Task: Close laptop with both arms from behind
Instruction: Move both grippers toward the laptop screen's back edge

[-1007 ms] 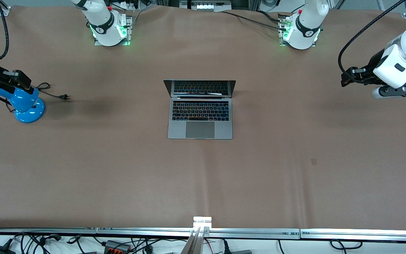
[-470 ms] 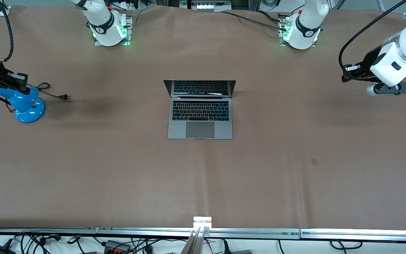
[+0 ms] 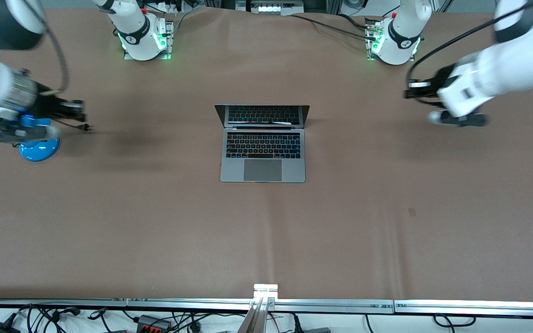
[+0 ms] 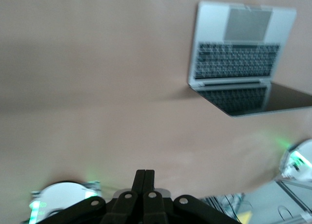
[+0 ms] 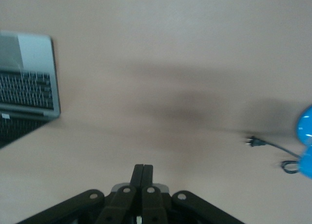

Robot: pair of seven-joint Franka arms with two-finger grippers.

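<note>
The space-grey laptop stands open in the middle of the table, its dark screen upright on the side toward the arm bases. It also shows in the left wrist view and at the edge of the right wrist view. My left gripper hovers over the table toward the left arm's end, well apart from the laptop, shut and empty. My right gripper hovers over the right arm's end beside a blue lamp, shut and empty.
A blue desk lamp stands at the right arm's end, its cord and plug lying on the brown table cover; both show in the right wrist view. The arm bases sit along the table's edge.
Both arms have swung inward toward the laptop; the left hand moved toward the middle, the right hand moved over the blue lamp. The laptop has not moved.
</note>
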